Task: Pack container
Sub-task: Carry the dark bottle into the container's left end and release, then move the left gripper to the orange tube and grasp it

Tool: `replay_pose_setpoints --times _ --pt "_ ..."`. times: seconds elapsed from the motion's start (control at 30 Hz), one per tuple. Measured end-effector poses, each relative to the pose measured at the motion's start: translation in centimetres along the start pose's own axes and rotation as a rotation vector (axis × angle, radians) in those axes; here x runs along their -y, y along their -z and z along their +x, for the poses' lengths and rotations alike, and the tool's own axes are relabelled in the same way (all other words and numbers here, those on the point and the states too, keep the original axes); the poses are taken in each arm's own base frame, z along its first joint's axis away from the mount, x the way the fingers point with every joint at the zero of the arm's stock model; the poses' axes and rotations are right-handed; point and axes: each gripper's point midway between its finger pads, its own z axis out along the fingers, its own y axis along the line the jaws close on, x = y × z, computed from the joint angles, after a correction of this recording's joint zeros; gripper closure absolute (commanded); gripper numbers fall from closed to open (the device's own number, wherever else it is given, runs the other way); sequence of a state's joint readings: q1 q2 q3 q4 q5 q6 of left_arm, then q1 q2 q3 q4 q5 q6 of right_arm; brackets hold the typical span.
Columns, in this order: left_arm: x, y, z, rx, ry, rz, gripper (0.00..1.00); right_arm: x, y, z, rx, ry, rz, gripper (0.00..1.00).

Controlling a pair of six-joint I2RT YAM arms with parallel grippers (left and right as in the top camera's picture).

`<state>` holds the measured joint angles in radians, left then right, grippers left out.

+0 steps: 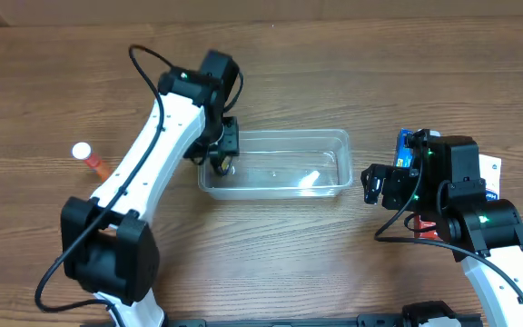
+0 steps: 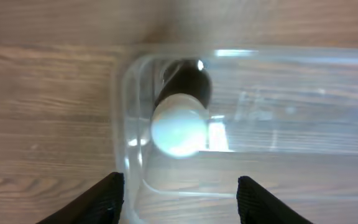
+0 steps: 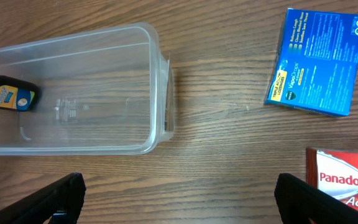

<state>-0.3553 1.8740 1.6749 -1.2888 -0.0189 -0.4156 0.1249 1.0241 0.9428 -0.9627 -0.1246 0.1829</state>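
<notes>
The clear container [image 1: 280, 163] lies mid-table. A dark bottle with a white cap [image 2: 179, 124] and a yellow-blue label lies inside at its left end, also seen in the right wrist view [image 3: 8, 96]. My left gripper [image 1: 221, 153] hangs open and empty just above that bottle, its fingers [image 2: 179, 199] straddling the container's corner wall [image 2: 126, 106]. My right gripper [image 1: 375, 186] is open and empty over bare wood just right of the container [image 3: 92, 99]; its fingers [image 3: 179, 199] hold nothing.
A blue box [image 3: 319, 62] lies right of the container, partly under the right arm [image 1: 405, 150]. A red Panadol box [image 3: 347, 180] lies nearer the front. An orange bottle with a white cap [image 1: 89, 156] lies far left.
</notes>
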Motion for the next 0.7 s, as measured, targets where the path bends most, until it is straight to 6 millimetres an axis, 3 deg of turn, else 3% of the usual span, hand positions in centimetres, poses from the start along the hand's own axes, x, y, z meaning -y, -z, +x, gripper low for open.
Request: replay_pose_setpoints --times 0.07,0.1,0.13,0.17,0.2,0.23,0.3,0.33,0.4,0.47,0.57,0.7 --pt "-0.2 3.5 -1.1 0.086 0.000 0.009 0.00 0.0 0.0 0.0 -0.001 0.000 0.001 0.00" --pt "-0.9 6.3 -1.4 0.150 0.010 0.008 0.00 0.0 0.0 0.0 0.000 0.000 0.000 0.00" --pt "-2.7 10.6 -1.7 0.264 0.050 0.018 0.00 0.0 0.0 0.0 0.000 0.000 0.000 0.00" --pt "-5.1 13.6 -1.4 0.338 0.109 0.020 0.00 0.0 0.0 0.0 0.000 0.000 0.000 0.00" --pt "-7.4 15.3 -1.0 0.378 0.168 0.016 0.00 0.0 0.0 0.0 -0.001 0.000 0.001 0.00" --pt "-12.1 17.4 -0.2 0.427 0.294 -0.016 0.00 0.0 0.0 0.0 -0.001 0.000 0.001 0.00" --pt "-18.0 18.7 0.8 0.460 0.465 -0.064 0.00 0.0 0.0 0.0 0.000 0.000 0.001 0.00" --pt "-20.8 18.3 1.0 0.443 0.537 -0.084 0.00 0.0 0.0 0.0 0.000 0.000 0.000 0.00" --pt "-23.1 16.4 1.0 0.381 0.598 -0.086 0.00 0.0 0.0 0.0 0.000 0.000 0.000 0.00" --pt "-25.1 13.0 0.4 0.276 0.635 -0.089 0.00 0.0 0.0 0.0 0.000 0.000 0.000 0.00" --pt "-25.7 7.5 -0.9 0.122 0.609 -0.079 0.00 0.0 0.0 0.0 -0.001 0.000 0.001 0.00" --pt "-26.1 2.4 -1.7 -0.011 0.599 -0.074 0.00 0.0 0.0 0.0 -0.001 0.000 0.001 0.00"
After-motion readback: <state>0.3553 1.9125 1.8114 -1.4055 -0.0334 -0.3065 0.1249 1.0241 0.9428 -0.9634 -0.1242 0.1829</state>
